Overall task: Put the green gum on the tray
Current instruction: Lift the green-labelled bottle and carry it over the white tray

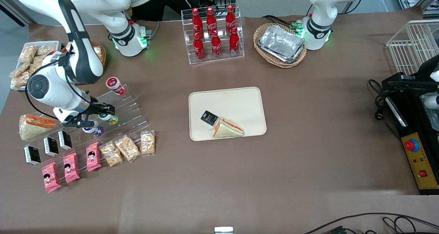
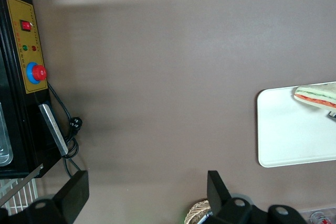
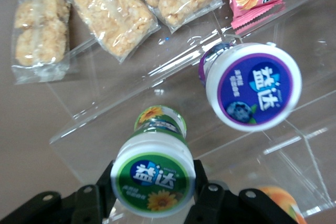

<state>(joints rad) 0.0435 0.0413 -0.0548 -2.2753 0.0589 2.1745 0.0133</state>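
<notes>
The green gum (image 1: 111, 118) has a round green-and-white lid and stands on a clear acrylic step rack (image 1: 128, 102) toward the working arm's end of the table. My right gripper (image 1: 107, 112) is at the gum. In the right wrist view the gripper (image 3: 153, 181) has its two black fingers (image 3: 200, 178) pressed against both sides of the green gum's lid (image 3: 153, 174). The gum still rests on the rack. The cream tray (image 1: 240, 98) lies at the table's middle and holds a sandwich (image 1: 228, 128) and a black packet (image 1: 209, 117); it also shows in the left wrist view (image 2: 286, 135).
A blue-lidded canister (image 3: 253, 85) stands beside the green gum (image 1: 92, 129). A red-lidded canister (image 1: 115, 84) sits on the rack's top step. Snack bags (image 1: 128, 147), pink packets (image 1: 70, 167) and black packets (image 1: 51, 146) lie nearer the front camera. Cola bottles (image 1: 214, 33) and foil trays (image 1: 282, 43) stand farther away.
</notes>
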